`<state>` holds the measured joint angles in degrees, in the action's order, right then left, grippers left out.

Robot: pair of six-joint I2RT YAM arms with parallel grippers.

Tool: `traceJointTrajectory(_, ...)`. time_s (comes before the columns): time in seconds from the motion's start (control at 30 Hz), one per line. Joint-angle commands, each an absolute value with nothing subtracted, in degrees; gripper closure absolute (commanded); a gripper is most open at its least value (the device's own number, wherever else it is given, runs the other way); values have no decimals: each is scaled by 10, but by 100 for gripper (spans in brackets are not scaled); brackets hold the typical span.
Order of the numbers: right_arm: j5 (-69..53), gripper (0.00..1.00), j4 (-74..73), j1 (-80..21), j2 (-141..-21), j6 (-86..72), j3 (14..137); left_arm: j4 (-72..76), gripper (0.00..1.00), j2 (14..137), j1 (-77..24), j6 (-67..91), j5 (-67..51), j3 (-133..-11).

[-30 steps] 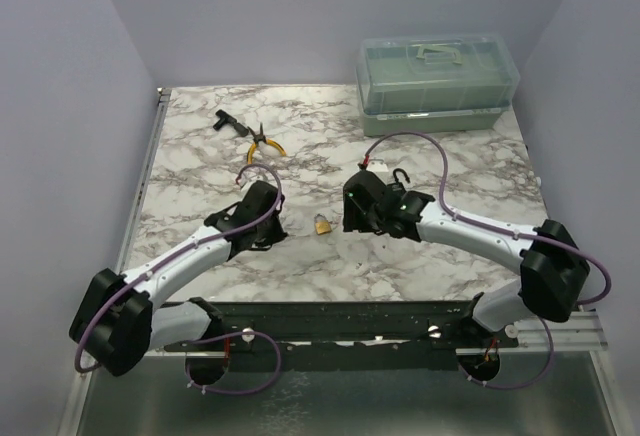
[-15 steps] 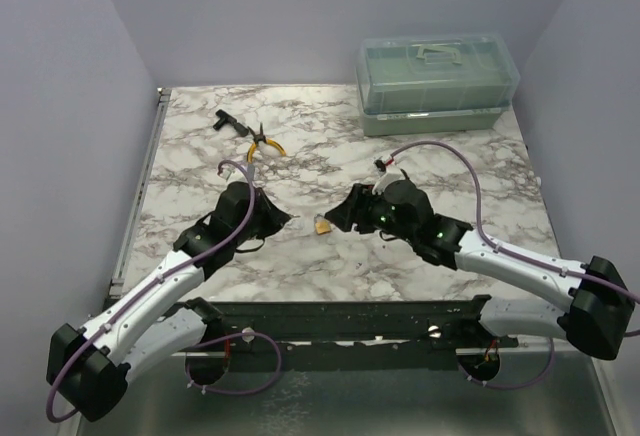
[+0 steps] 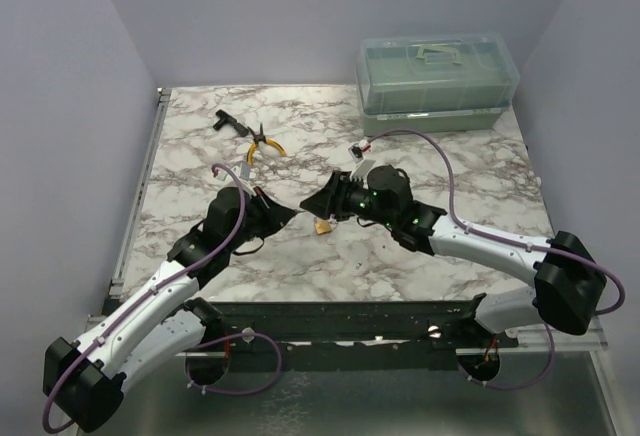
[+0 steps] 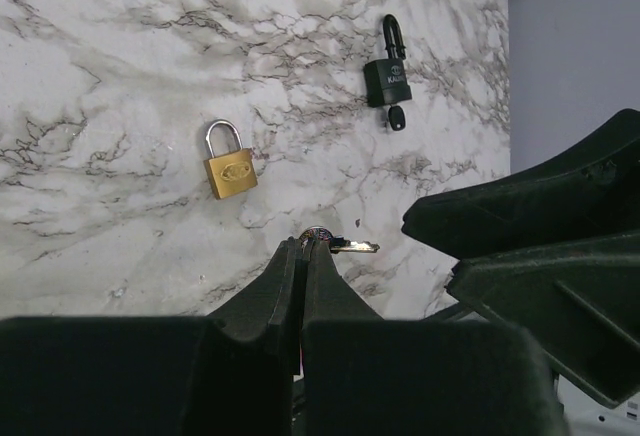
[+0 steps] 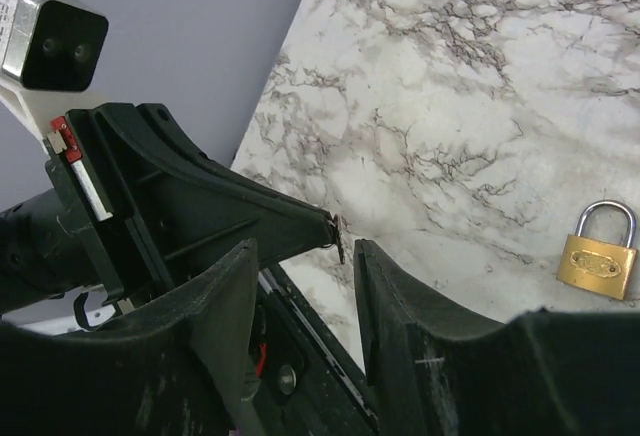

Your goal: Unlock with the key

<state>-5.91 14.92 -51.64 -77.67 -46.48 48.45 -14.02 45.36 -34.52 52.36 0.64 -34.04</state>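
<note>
Fingers of the left gripper pinch the key, facing the right gripper, its fingers spread.

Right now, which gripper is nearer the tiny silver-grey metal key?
Left. The left gripper is shut on the key, whose blade sticks out past its fingertips. The right gripper is open, facing the key close by, not holding it.

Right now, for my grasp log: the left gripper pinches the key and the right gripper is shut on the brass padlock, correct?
No. The left gripper pinches the key, but the right gripper is open and empty; the right wrist view shows the brass padlock lying free on the marble table.
</note>
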Motion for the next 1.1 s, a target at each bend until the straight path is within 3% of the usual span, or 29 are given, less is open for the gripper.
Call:
traceJointTrajectory(0.0, -89, 53, 164, -514, -802, -455, 506, -112, 100, 446, -348, 537, -15, -329)
traceJointTrajectory(0.4, -106, 62, 150, -514, -842, -453, 523, -95, 100, 448, -347, 540, -19, -323)
traceJointTrajectory(0.5, -108, 69, 150, -514, -848, -453, 525, -91, 100, 449, -348, 542, -19, -319)
traceJointTrajectory(0.73, -96, 97, 138, -514, -850, -450, 528, -86, 100, 447, -347, 543, -19, -314)
traceJointTrajectory(0.93, -91, 100, 132, -514, -843, -445, 527, -85, 100, 444, -347, 519, -29, -316)
traceJointTrajectory(1.0, -87, 100, 124, -514, -834, -439, 526, -91, 93, 435, -347, 498, -32, -318)
traceJointTrajectory(1.07, -78, 100, 107, -514, -819, -424, 527, -98, 69, 421, -347, 482, -31, -318)
